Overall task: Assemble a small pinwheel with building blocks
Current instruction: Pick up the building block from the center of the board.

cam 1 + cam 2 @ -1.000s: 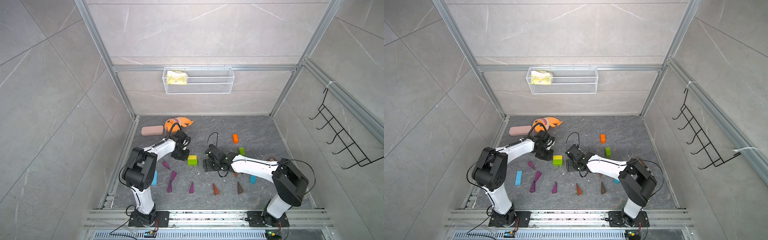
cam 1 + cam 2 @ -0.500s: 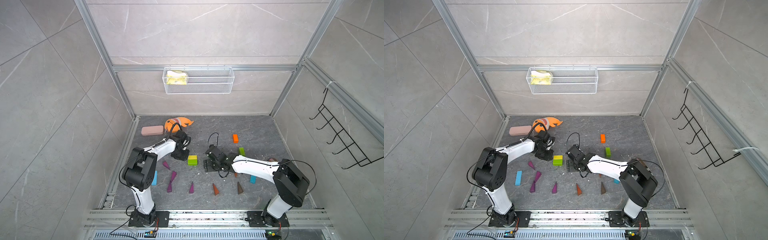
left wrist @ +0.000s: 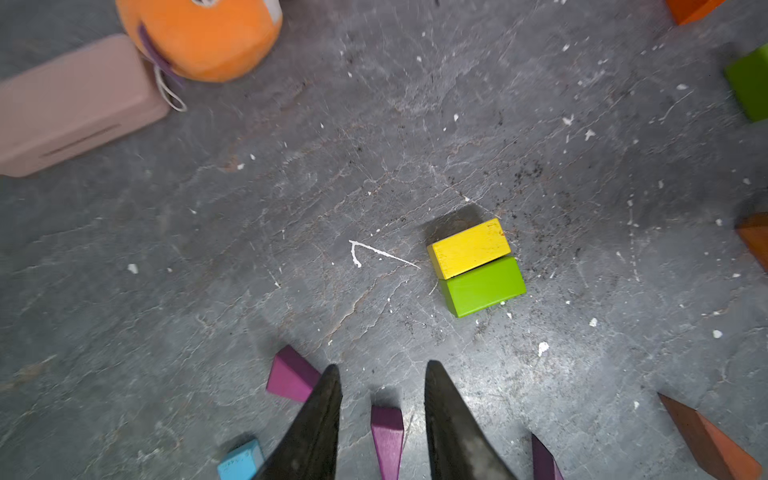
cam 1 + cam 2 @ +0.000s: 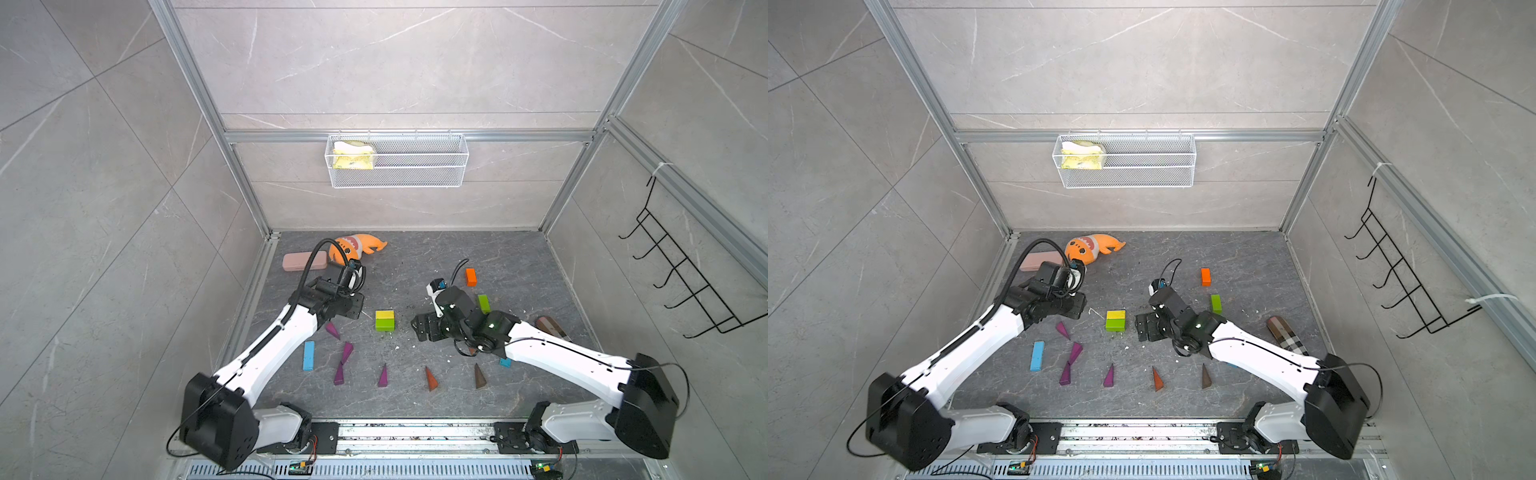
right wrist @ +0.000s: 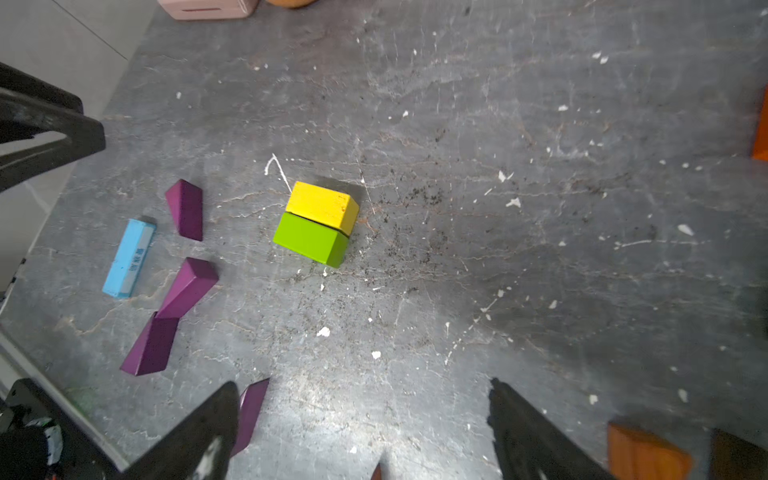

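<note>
A yellow brick (image 4: 384, 314) and a green brick (image 4: 385, 326) lie side by side, touching, mid-floor in both top views. My left gripper (image 4: 354, 308) hovers just left of them, jaws a little apart and empty (image 3: 380, 372); a purple wedge (image 3: 386, 436) on the floor shows between the fingers, touching neither. My right gripper (image 4: 419, 328) sits just right of the pair, open wide and empty (image 5: 361, 388). Several purple wedges (image 4: 347, 352), an orange wedge (image 4: 431, 379), a brown wedge (image 4: 479, 376) and a light-blue bar (image 4: 308, 355) lie nearer the front.
An orange brick (image 4: 470, 277) and a green brick (image 4: 483, 303) lie behind the right arm. A pink case (image 4: 304, 261) and an orange plush shark (image 4: 353, 248) sit at the back left. A brown checked object (image 4: 550, 328) lies at the right; a wire basket (image 4: 397, 166) hangs on the back wall.
The right gripper's jaws have spread wider and the left gripper's jaws have parted a little. Both grippers have stayed about where they were, but the arms' elbows have swung out toward the front corners.
</note>
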